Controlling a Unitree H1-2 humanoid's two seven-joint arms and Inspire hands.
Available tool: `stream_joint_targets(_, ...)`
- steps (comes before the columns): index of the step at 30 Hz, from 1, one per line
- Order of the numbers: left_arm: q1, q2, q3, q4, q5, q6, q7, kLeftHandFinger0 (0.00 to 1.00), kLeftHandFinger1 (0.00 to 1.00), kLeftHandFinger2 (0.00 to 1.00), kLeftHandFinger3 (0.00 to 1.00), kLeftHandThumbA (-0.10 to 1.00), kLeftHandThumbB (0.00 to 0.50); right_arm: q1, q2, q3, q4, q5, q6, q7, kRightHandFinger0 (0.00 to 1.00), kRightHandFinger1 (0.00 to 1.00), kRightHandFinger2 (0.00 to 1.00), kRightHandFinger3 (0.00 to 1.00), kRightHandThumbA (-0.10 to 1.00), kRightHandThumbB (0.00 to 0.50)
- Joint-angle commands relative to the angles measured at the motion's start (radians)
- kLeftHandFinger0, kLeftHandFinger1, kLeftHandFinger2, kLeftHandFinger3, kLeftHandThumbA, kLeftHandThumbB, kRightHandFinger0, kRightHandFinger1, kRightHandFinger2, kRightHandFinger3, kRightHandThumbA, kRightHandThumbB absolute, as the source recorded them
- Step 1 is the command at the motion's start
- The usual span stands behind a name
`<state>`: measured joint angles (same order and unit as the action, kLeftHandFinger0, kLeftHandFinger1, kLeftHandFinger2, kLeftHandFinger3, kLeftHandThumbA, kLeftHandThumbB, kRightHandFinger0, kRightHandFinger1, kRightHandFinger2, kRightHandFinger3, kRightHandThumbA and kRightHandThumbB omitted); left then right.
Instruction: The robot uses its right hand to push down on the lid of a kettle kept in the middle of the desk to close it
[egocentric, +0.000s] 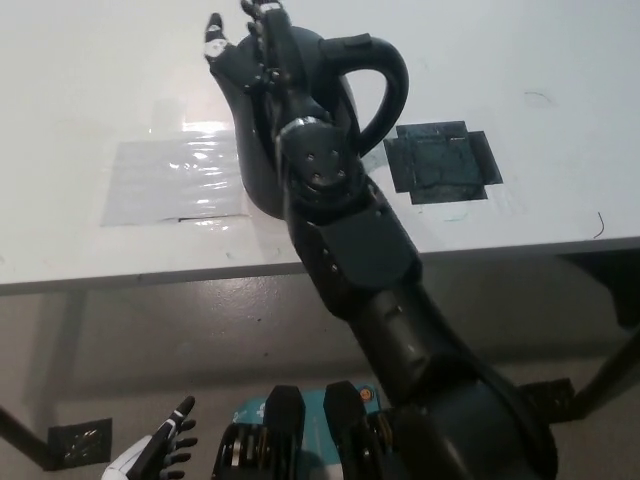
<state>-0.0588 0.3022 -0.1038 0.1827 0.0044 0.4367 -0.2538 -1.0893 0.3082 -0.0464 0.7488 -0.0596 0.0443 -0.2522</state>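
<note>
A dark grey kettle (262, 150) with a big looped handle (385, 75) stands in the middle of the white desk (90, 90). My black right arm reaches up across it, and the right hand (245, 50) sits over the kettle's top with its fingers spread, holding nothing. The arm and hand hide the lid, so whether it is raised or down does not show. My white left hand (150, 455) rests low at the bottom left, below the desk, with its fingers apart.
A clear plastic sheet (170, 180) lies on the desk left of the kettle. A black taped square (440, 162) marks the desk to the kettle's right. The desk's front edge (150, 275) runs across the middle of the picture.
</note>
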Motion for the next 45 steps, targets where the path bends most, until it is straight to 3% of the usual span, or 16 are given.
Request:
stream_joint_targets(1,-0.002,0.053,0.014,-0.017,0.012,-0.032,-0.012,1.0,1.0,1.0,1.0,1.0,0.086,0.081,-0.089,0.038,-0.672,0.066,0.338,0.153,1.0,1.0,1.0,1.0,0.24,0.03)
stream_joint_targets(2,-0.003,0.052,0.016,-0.018,0.012,-0.025,-0.009,1.0,1.0,1.0,1.0,1.0,0.092,0.096,-0.108,0.037,-0.805,0.085,0.399,0.162,1.0,1.0,1.0,1.0,0.45,0.125)
stream_joint_targets(3,-0.003,0.056,0.022,-0.021,0.009,-0.018,-0.009,1.0,1.0,1.0,1.0,1.0,0.086,0.114,-0.129,0.042,-0.917,0.105,0.426,0.171,1.0,1.0,1.0,1.0,0.24,0.068)
stream_joint_targets(5,-0.003,0.056,0.027,-0.017,0.006,-0.018,-0.008,1.0,1.0,1.0,1.0,1.0,0.087,0.113,-0.133,0.049,-0.931,0.111,0.426,0.174,1.0,1.0,1.0,1.0,0.24,0.067)
stream_joint_targets(9,-0.003,0.056,0.051,-0.016,-0.019,-0.006,-0.011,1.0,1.0,1.0,1.0,1.0,0.082,0.206,-0.343,0.146,-1.316,0.367,0.426,0.087,1.0,1.0,1.0,1.0,0.26,0.061)
stream_joint_targets(11,0.0,0.061,0.056,-0.016,-0.023,-0.003,-0.014,1.0,1.0,1.0,1.0,1.0,0.077,0.238,-0.395,0.166,-1.388,0.409,0.426,0.057,1.0,1.0,1.0,1.0,0.27,0.057)
stream_joint_targets(12,0.006,0.062,0.064,-0.01,-0.029,-0.017,-0.015,1.0,1.0,1.0,1.0,1.0,0.074,0.313,-0.499,0.177,-1.526,0.515,0.426,-0.011,1.0,1.0,1.0,1.0,0.25,0.052)
stream_joint_targets(16,0.02,0.066,0.076,-0.009,-0.038,-0.024,-0.015,1.0,1.0,1.0,1.0,1.0,0.066,0.422,-0.582,0.186,-1.634,0.541,0.426,-0.04,1.0,1.0,1.0,1.0,0.24,0.068)
stream_joint_targets(17,0.019,0.064,0.075,-0.004,-0.032,-0.022,-0.009,1.0,1.0,1.0,1.0,1.0,0.072,0.518,-0.637,0.16,-1.692,0.526,0.426,-0.002,1.0,1.0,1.0,1.0,0.31,0.093)
stream_joint_targets(19,0.03,0.067,0.074,-0.015,-0.026,-0.027,-0.006,1.0,1.0,1.0,1.0,1.0,0.069,0.671,-0.639,0.066,-1.699,0.485,0.426,0.125,1.0,1.0,1.0,1.0,0.4,0.132)
stream_joint_targets(22,0.032,0.071,0.081,-0.017,-0.025,-0.027,-0.001,1.0,1.0,1.0,1.0,1.0,0.075,0.718,-0.64,0.046,-1.699,0.486,0.426,0.161,1.0,1.0,1.0,1.0,0.38,0.104)
stream_joint_targets(23,0.032,0.074,0.077,-0.013,-0.021,-0.034,-0.002,1.0,1.0,1.0,1.0,1.0,0.075,0.802,-0.655,0.026,-1.699,0.458,0.391,0.186,1.0,1.0,1.0,1.0,0.34,0.078)
stream_joint_targets(26,0.022,0.073,0.101,-0.011,-0.042,-0.024,-0.002,1.0,1.0,1.0,1.0,1.0,0.063,1.015,-0.659,-0.012,-1.668,0.373,0.341,0.22,1.0,1.0,1.0,1.0,0.29,0.075)
stream_joint_targets(31,0.019,0.067,0.127,-0.024,-0.052,-0.015,0.007,1.0,1.0,1.0,1.0,1.0,0.079,1.156,-0.635,-0.009,-1.493,0.305,0.213,0.225,1.0,1.0,1.0,1.0,0.14,0.025)
stream_joint_targets(38,0.021,0.052,0.143,-0.032,-0.035,-0.012,0.004,1.0,1.0,1.0,1.0,1.0,0.086,1.261,-0.588,-0.009,-1.299,0.263,0.105,0.207,1.0,1.0,1.0,1.0,0.1,0.0)
stream_joint_targets(45,0.003,0.058,0.145,-0.018,-0.03,-0.013,-0.004,1.0,1.0,1.0,1.0,1.0,0.074,1.291,-0.547,-0.034,-1.19,0.272,0.027,0.217,1.0,1.0,1.0,1.0,-0.01,0.0)
